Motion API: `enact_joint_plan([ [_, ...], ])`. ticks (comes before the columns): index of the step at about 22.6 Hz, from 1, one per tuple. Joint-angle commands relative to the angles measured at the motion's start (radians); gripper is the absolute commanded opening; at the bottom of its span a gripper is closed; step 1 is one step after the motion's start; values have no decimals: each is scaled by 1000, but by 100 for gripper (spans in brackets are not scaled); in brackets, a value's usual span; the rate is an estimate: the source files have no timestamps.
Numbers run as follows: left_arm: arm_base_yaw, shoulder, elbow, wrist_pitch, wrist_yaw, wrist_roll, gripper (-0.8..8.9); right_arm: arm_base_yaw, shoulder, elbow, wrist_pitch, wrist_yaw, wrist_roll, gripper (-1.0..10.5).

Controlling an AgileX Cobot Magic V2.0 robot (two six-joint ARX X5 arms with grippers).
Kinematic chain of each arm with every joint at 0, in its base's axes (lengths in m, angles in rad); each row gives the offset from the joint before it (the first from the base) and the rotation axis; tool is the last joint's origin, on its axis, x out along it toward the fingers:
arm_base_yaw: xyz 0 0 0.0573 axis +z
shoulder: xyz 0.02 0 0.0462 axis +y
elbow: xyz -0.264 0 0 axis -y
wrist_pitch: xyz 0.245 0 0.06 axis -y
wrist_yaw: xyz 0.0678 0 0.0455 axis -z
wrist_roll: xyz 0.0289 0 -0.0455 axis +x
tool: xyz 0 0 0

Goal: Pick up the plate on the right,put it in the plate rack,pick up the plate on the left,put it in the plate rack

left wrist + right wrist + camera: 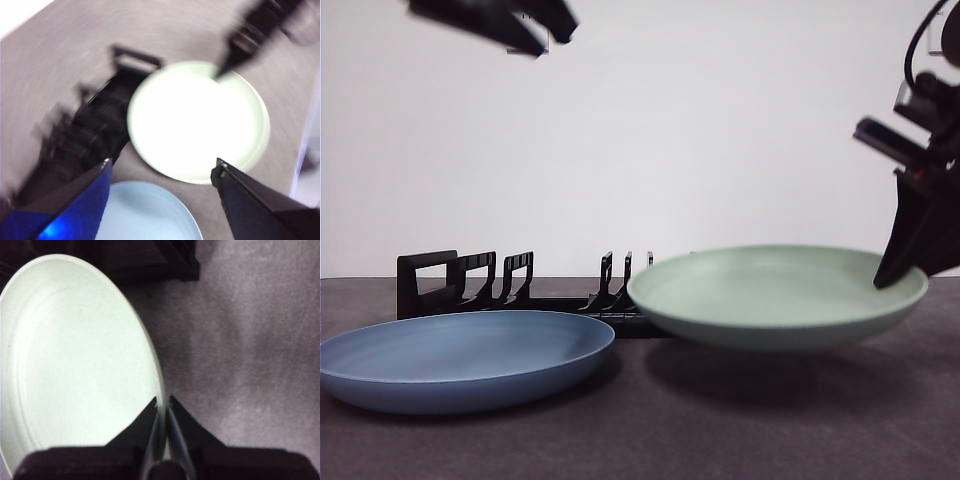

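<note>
Table (pixel 740 430): dark, matte grey-brown surface, carrying everything below; white wall behind.

Green plate (pixel 778 295): pale green, round, shallow. Lifted clear of the table on the right side of the front view, roughly level, its shadow on the table beneath. Its left edge overlaps the right end of the rack in that view. Held by its right rim.

Blue plate (pixel 460 358): round, shallow, lying flat on the table at front left, just in front of the rack. Nothing is touching it.

Rack (pixel 510 285): long, low, black plastic, with curved upright prongs and a squared loop handle showing at its left end. Stands on the table behind both plates. No plate in it.

Right gripper (pixel 163 405): jaws pinched on the green plate's rim, one above and one under the edge. Seen at the right edge of the front view, reaching down to the rim.

Left gripper (pixel 162 172): jaws spread wide, holding nothing. High above the table over the plates; its wrist view is blurred. Shows as a dark tip at the top left of the front view.
</note>
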Motion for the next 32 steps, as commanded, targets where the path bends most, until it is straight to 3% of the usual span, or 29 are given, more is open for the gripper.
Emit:
enact_joint_plan([
  [1,-107,10,6,-13,-78,179,344,1,-13,34,-50,-9,27,-16],
  [11,-397,166,6,-47,-336,328,343,3,-15,208,-283,-14,-4,-16],
  [17,-427,293,6,8,-417,378,343,3,-16,240,-337,-123,-31,-16],
  [24,-426,349,6,87,-438,380,340,4,-16,240,-364,-143,-53,-16],
  [29,-422,349,6,108,-438,380,67,3,-18,240,-371,-143,-60,-16],
  [32,-418,350,6,98,-423,380,15,3,-18,240,-371,-143,-61,-16],
])
